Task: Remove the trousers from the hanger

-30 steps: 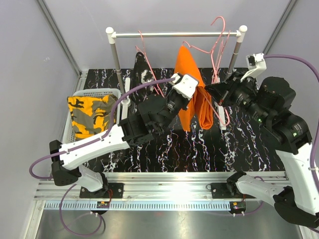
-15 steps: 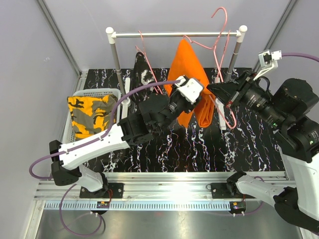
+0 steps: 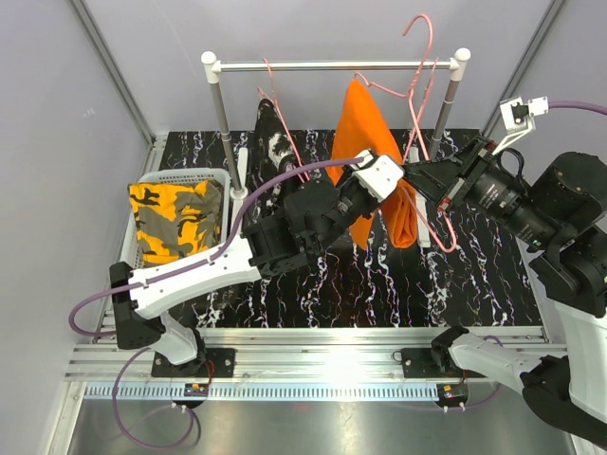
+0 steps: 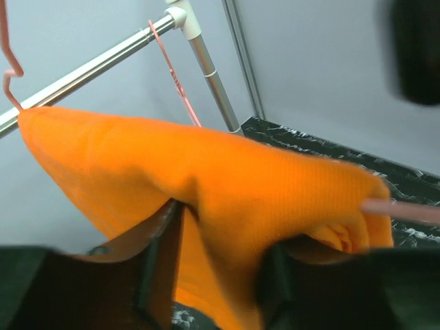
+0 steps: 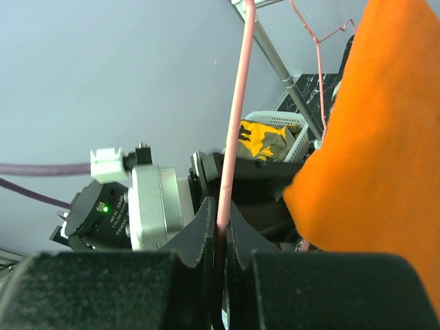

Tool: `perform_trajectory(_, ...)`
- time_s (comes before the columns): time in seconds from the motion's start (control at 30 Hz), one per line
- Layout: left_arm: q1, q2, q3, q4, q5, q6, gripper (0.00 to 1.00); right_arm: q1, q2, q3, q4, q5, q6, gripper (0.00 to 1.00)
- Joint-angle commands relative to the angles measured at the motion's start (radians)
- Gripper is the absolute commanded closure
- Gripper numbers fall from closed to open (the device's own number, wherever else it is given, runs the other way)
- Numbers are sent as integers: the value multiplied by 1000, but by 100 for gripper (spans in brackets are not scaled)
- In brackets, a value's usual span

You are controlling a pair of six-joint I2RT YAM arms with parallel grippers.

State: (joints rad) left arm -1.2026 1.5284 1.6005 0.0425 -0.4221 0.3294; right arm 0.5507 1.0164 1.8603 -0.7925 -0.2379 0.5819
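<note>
The right gripper point(image 3: 415, 176) is clenched on the thin wire of the pink hanger point(image 5: 236, 103), its jaws meeting on the rod low down. The hook shows above the rail point(image 3: 313, 66) rather than over it, so the hanger looks freed, and I judge it is held out toward the near side to steady it while the cloth is drawn off. The orange trousers point(image 3: 365, 123) drape over that hanger, their upper fold near the rail and the lower part hanging between the two grippers. The left gripper point(image 4: 218, 275) straddles a fold of them with jaws parted; its wrist view shows cloth filling the gap, not pinched so far as I can tell. It seems to be placing itself for a hold before pulling the cloth off. The camouflage trousers point(image 3: 174, 220) lie in the basket point(image 3: 180, 175) at the left, off any hanger. The black splashed trousers point(image 3: 273, 133) hang from the rail just left of the orange pair, so a leftward pull has little room there. Open tabletop point(image 3: 474, 275) lies nearer, and the right post point(image 3: 448, 100) stands close behind the hanger wire
</note>
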Motion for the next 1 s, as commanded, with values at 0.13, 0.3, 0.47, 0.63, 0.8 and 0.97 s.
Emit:
perform_trajectory(0.13, 9, 3, 38, 160, -125, 0, 100, 3, -68, 30, 262, -77, -10, 100)
perform_trajectory(0.3, 9, -57, 58, 214, -227, -27, 100, 2, -81, -76, 172, 87, -80, 100)
perform_trajectory(0.47, 9, -91, 139, 180, -254, -17, 100, 3, -99, -290, 142, 274, -131, 100)
perform_trajectory(0.63, 9, -102, 254, 132, -274, 19, 100, 3, -134, -449, 156, 290, -119, 100)
perform_trajectory(0.8, 9, -99, 369, 89, -306, 49, 100, 3, -182, -552, 171, 261, -96, 100)
perform_trajectory(0.97, 11, -93, 490, 62, -372, 143, 100, 2, -225, -633, 168, 273, -116, 100)
